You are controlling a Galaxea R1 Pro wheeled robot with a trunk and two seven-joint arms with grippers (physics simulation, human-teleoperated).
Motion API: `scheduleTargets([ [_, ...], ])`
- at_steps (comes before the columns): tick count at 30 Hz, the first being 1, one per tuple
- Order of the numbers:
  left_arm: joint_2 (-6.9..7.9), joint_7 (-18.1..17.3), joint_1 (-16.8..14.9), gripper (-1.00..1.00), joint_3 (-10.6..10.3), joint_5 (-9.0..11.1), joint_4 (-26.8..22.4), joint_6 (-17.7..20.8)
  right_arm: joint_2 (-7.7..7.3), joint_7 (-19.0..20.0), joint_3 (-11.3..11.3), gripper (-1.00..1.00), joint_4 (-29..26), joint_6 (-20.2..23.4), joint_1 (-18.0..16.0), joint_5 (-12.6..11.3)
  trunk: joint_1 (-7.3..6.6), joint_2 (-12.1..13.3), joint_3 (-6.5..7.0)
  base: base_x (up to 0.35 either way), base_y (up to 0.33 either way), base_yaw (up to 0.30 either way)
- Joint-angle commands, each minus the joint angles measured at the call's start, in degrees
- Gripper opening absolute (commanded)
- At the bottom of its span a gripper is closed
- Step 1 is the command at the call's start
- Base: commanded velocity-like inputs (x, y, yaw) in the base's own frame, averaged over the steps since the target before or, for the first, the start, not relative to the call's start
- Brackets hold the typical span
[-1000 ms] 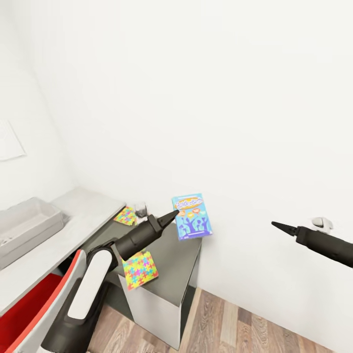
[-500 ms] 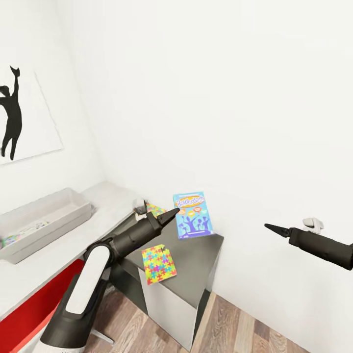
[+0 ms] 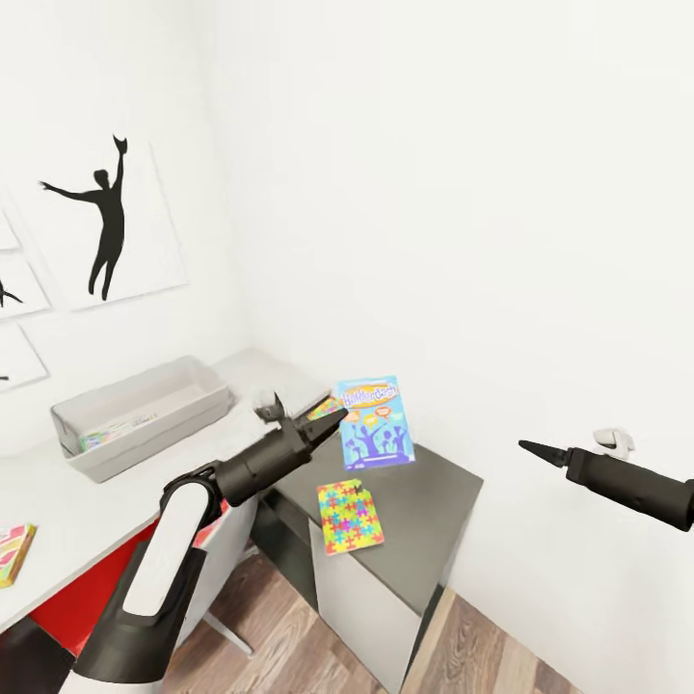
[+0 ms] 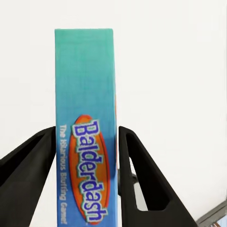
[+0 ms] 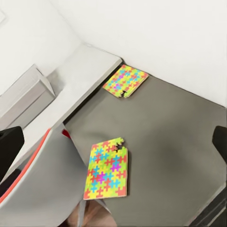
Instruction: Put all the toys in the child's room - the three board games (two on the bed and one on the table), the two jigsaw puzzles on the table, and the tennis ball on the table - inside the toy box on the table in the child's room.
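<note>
- The left claw (image 3: 333, 420) is clamped on the broad faces of the blue board game (image 3: 376, 422). The left wrist view shows one finger (image 4: 28, 175) on each side of the box (image 4: 86, 127), whose spine reads "Balderdash".
- The game is held up in the air, face toward the camera, above the back part of the dark lower section of the bench (image 3: 429, 501), touching nothing but the claw.
- The right claw (image 3: 528, 447) hangs out to the side, well clear of the bench. Its fingers stand wide apart and it carries nothing.
- On the dark section lie the two jigsaw puzzles: one (image 3: 349, 516) near its front edge, the other (image 5: 125, 80) at the back, by the step up to the pale top.
- The toy box (image 3: 145, 414) sits on the pale top near the wall, well to the left of the held game. Something flat and printed already lies inside it; what it is I cannot make out.
- A further colourful box (image 3: 12, 551) lies at the near left edge of the pale top.
- My reading: the blue game is lifted but not yet boxed, both puzzles still wait, and no tennis ball is in sight, so a good deal remains.
</note>
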Motion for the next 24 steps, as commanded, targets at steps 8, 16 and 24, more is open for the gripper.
scheduleTargets([
  [8, 2.05, -2.1, 0.0, -1.0, 1.8, 0.3, 0.0, 1.6, 0.0, 0.4, -0.1, 1.0, 0.0, 0.3, -0.1, 0.3, 0.04, -0.1, -0.13, 0.0, 0.0, 0.3],
  [16, 4.56, -2.2, 0.0, -1.0, 2.4, 0.4, 0.0, 2.5, -0.06, 0.4, -0.1, 1.0, 0.0, 0.3, -0.1, 0.3, 0.04, -0.1, -0.07, 0.0, 0.0, 0.287],
  [24, 5.24, -1.9, 0.0, -1.0, 3.6, 3.1, 0.0, 3.3, -0.08, 0.4, -0.3, 1.0, 0.0, 0.3, 0.0, 0.3, 0.04, -0.1, 0.12, 0.0, 0.0, 0.224],
])
